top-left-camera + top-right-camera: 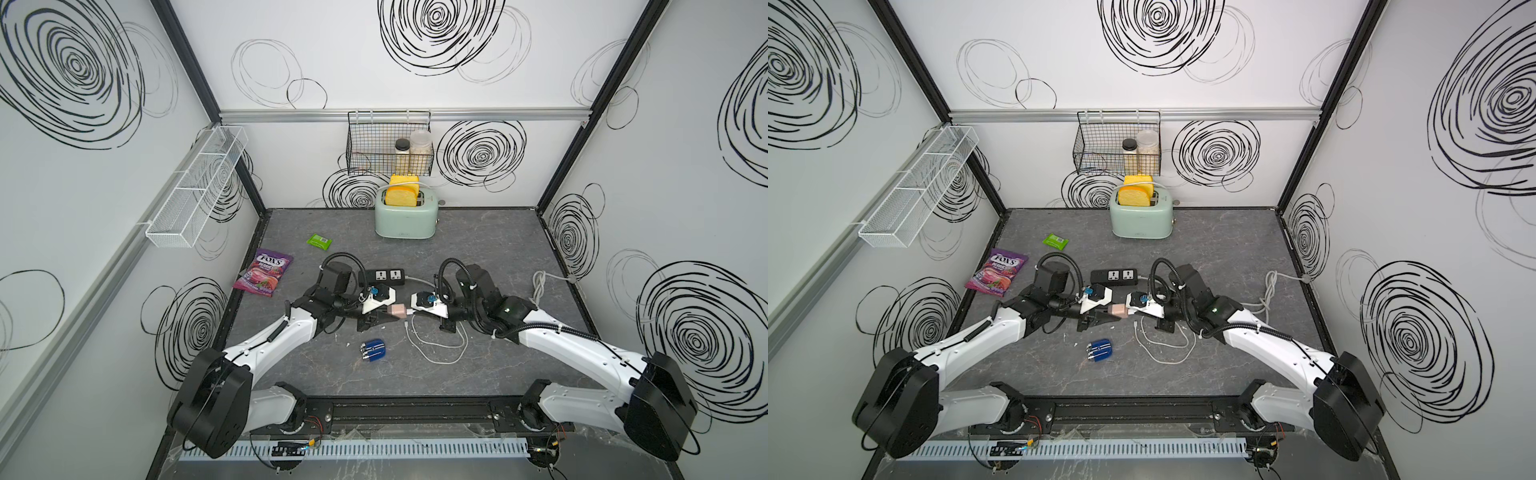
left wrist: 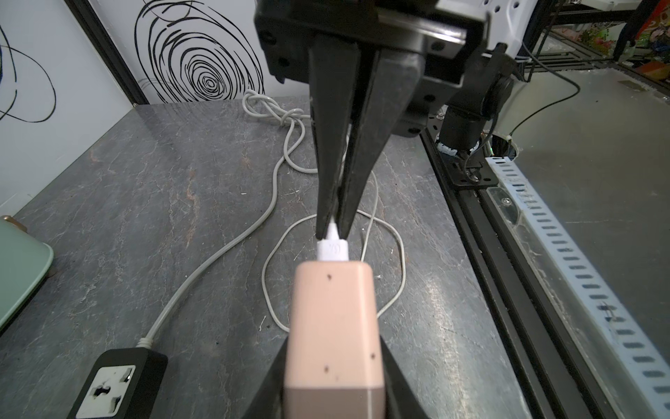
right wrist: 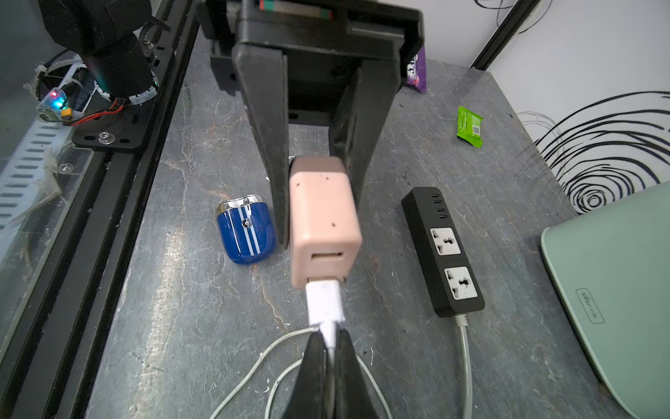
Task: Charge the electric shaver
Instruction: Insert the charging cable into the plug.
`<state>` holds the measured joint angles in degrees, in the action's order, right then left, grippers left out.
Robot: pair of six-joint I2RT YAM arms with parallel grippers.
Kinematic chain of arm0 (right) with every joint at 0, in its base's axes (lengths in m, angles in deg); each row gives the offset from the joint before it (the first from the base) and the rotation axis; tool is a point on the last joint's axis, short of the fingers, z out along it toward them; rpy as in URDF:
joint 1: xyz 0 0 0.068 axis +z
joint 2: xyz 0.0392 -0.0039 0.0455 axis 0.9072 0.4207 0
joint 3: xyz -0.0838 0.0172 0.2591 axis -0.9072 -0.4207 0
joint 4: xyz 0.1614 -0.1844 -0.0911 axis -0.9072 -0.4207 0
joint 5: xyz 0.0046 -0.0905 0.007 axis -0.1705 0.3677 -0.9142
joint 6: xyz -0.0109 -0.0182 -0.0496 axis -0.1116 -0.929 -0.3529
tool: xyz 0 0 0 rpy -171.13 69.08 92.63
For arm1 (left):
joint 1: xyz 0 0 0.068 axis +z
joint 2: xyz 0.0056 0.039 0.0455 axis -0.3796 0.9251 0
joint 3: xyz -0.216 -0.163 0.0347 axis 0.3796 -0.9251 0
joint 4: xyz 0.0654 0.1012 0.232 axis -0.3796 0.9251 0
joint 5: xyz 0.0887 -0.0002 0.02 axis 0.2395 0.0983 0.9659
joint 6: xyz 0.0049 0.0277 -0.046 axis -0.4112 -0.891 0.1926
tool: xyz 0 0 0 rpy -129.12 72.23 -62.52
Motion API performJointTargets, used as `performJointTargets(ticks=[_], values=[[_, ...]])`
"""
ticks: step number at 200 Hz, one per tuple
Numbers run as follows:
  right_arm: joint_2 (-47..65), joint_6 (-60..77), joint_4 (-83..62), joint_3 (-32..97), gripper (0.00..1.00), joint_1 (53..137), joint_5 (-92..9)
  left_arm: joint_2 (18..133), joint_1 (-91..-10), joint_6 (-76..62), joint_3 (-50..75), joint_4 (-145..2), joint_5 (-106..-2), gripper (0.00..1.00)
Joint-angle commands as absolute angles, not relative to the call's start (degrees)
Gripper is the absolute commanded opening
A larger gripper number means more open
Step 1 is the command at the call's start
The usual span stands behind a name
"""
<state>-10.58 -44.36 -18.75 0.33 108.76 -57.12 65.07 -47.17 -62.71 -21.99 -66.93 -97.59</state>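
The electric shaver (image 1: pixel 373 351) (image 1: pixel 1099 351) (image 3: pixel 246 232), glossy dark blue with white stripes and silver heads, lies alone on the grey table, nearer the front edge than both grippers. My left gripper (image 1: pixel 388 316) (image 2: pixel 333 362) is shut on a pinkish cube adapter (image 1: pixel 397 311) (image 3: pixel 322 225), held above the table. My right gripper (image 1: pixel 411 312) (image 3: pixel 328 333) is shut on the white USB plug (image 3: pixel 323 299) (image 2: pixel 333 250). The plug sits in the adapter's lower port. Its thin white cable (image 1: pixel 436 353) loops on the table in front of the right gripper.
A black power strip (image 1: pixel 381 276) (image 3: pixel 444 250) lies just beyond the grippers, its grey cord (image 1: pixel 540 286) bundled at the right wall. A mint toaster (image 1: pixel 405 216) stands at the back. A candy bag (image 1: pixel 263 272) and green packet (image 1: pixel 319 241) lie left.
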Motion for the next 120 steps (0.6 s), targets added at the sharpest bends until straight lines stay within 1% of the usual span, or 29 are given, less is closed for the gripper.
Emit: performJointTargets(ticks=[1, 36, 52, 76, 95, 120], values=[[-10.8, -47.0, -7.8, -0.9, 0.00, 109.4, -59.9, 64.2, -51.3, -64.0, -20.0, -71.6, -105.7, 0.00], [-10.6, -48.2, -7.6, -0.7, 0.00, 109.5, -61.2, 64.0, -51.6, -64.7, -20.0, -70.9, -105.2, 0.00], [-10.5, -47.4, -7.1, -0.8, 0.00, 110.1, -63.4, 63.6, -51.1, -62.4, -21.2, -74.8, -105.0, 0.00], [-10.1, -45.5, -6.4, -1.3, 0.00, 111.8, -63.8, 63.2, -50.5, -58.3, -22.8, -81.6, -104.9, 0.00], [-10.5, -42.9, -6.8, -1.3, 0.00, 111.7, -62.2, 63.7, -50.2, -59.9, -22.0, -79.4, -105.2, 0.00], [-11.3, -42.9, -7.0, -1.7, 0.01, 111.1, -61.2, 64.1, -49.2, -64.0, -21.4, -73.8, -105.3, 0.00]])
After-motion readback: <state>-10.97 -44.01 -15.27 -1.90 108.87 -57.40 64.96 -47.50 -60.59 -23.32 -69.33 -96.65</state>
